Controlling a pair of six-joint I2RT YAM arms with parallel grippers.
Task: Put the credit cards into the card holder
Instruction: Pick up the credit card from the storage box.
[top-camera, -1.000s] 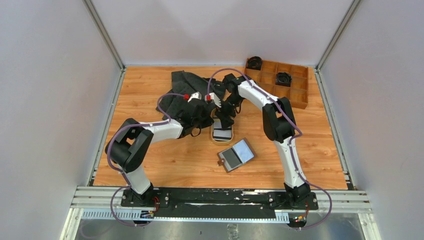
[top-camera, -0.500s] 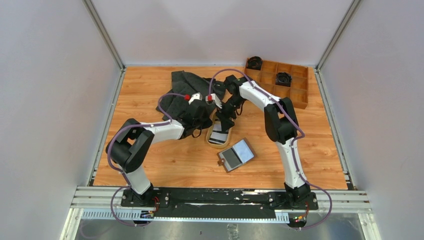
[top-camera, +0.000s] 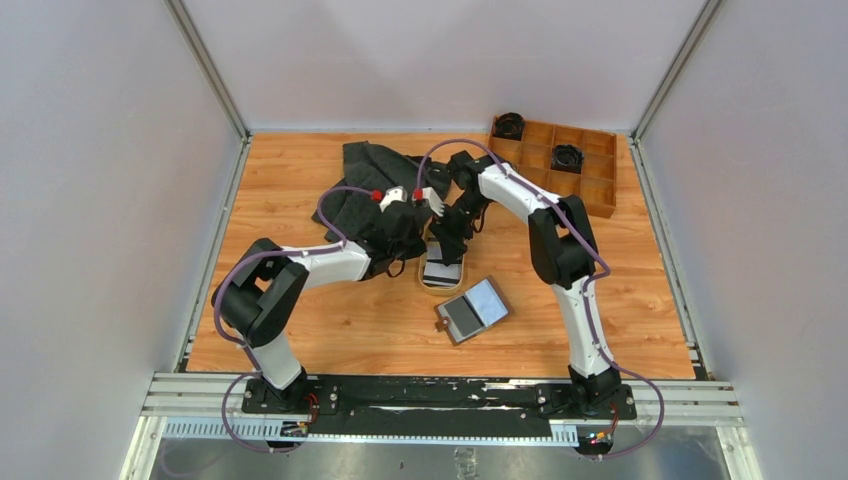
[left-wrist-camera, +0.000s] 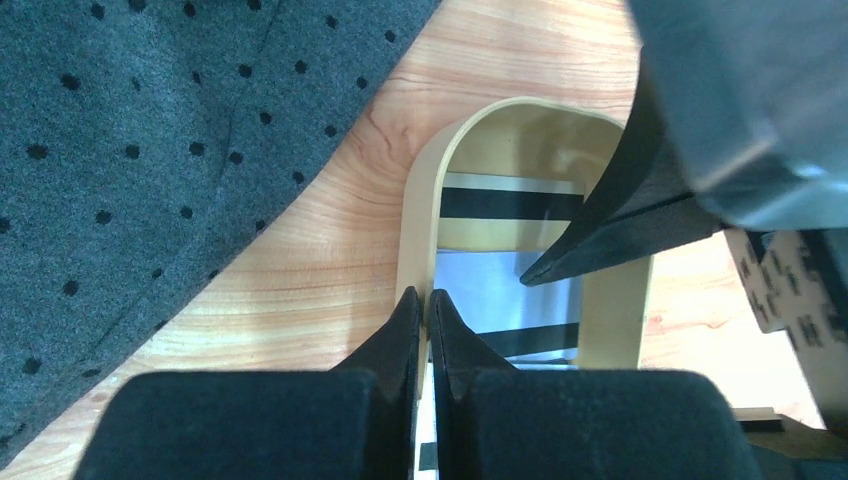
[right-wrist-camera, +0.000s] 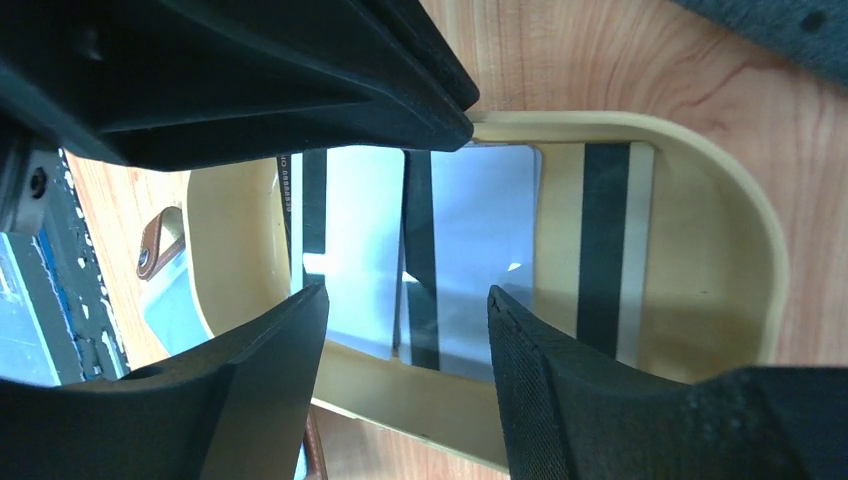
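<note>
My left gripper (left-wrist-camera: 427, 302): closed on the side wall of the oval tan tray (left-wrist-camera: 418, 200), one finger inside and one outside.
My right gripper (right-wrist-camera: 407, 295): spread open above the striped black, white and grey plastic credit cards (right-wrist-camera: 352, 230), which lie overlapped in that tray.
Card holder: the small brown leather card holder (top-camera: 472, 311) lies opened flat, just beside the tray's near end.
Risk, cards: they lie flat and stacked, so I judge my fingertips may skate over them or lift two at once.
Risk, tray: if my left pinch slips, a push from the right could skid it.
Risk, crowding: my grippers sit close together and could knock.
Surface: a light wooden tabletop (top-camera: 330, 320), with a dark dotted felt cloth (left-wrist-camera: 150, 150) beside the tray and a wooden compartment box (top-camera: 585, 172) at the far right.
Room: plain pale walls (top-camera: 100, 200) enclose the table.
</note>
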